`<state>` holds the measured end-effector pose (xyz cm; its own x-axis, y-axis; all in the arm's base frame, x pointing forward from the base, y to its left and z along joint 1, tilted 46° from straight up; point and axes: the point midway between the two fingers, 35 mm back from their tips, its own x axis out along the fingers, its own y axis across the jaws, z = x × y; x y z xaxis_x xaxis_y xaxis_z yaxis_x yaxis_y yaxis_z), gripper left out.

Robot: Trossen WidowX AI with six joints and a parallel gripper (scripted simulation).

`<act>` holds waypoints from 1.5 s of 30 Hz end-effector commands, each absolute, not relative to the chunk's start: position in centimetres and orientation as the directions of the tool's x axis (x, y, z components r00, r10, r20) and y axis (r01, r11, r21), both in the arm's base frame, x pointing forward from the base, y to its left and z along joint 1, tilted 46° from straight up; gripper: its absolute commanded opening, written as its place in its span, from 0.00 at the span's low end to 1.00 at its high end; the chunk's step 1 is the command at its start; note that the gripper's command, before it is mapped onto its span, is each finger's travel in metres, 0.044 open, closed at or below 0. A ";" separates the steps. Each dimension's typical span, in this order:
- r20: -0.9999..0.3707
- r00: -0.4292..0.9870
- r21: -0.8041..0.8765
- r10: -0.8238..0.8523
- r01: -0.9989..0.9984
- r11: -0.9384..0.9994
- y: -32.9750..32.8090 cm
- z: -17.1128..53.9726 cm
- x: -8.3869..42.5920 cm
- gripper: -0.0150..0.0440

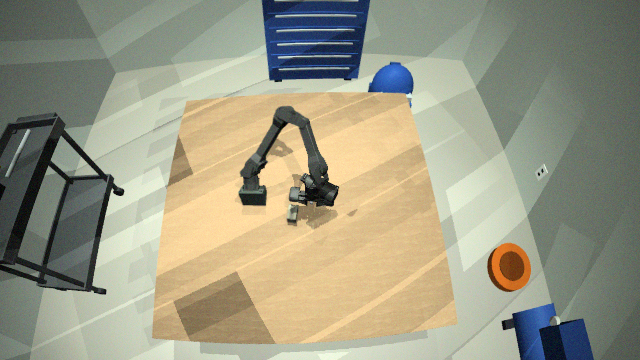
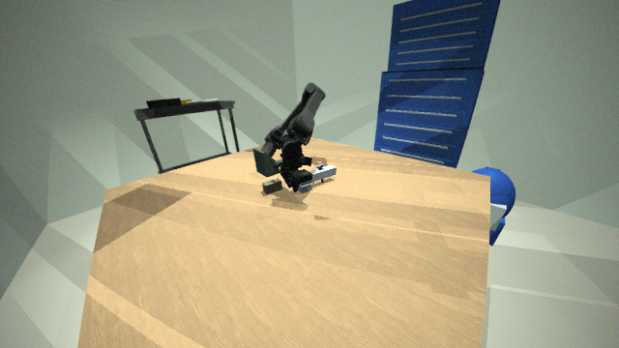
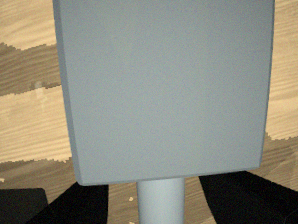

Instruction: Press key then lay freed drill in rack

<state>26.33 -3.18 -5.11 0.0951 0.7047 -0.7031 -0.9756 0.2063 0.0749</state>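
Observation:
A pale grey block (image 2: 329, 172) (image 3: 167, 90) fills much of the wrist view. I cannot tell surely whether the key is on it. The drill's grey round shank (image 3: 160, 204) sticks out of the block's near end. My gripper (image 1: 312, 201) (image 2: 299, 187) (image 3: 153, 169) is partly open, its black fingers on both sides of the shank with a gap on each side. A small dark box with a pale top, seemingly the rack (image 1: 292, 216) (image 2: 272, 187) (image 3: 21, 206), stands beside the gripper. The arm hides most of the block in the top view.
The wooden table (image 1: 350, 280) (image 2: 271, 271) carries the arm's base (image 1: 252, 196) (image 2: 263, 162) close to the rack. Off the table are a black cart (image 1: 75, 182) (image 2: 184, 109), a blue drawer cabinet (image 1: 315, 42) (image 2: 426, 116) and an orange ring (image 1: 495, 267).

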 end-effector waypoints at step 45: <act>-0.701 0.096 0.080 0.707 -0.974 0.211 -6.5 -8.1 25.5 0.25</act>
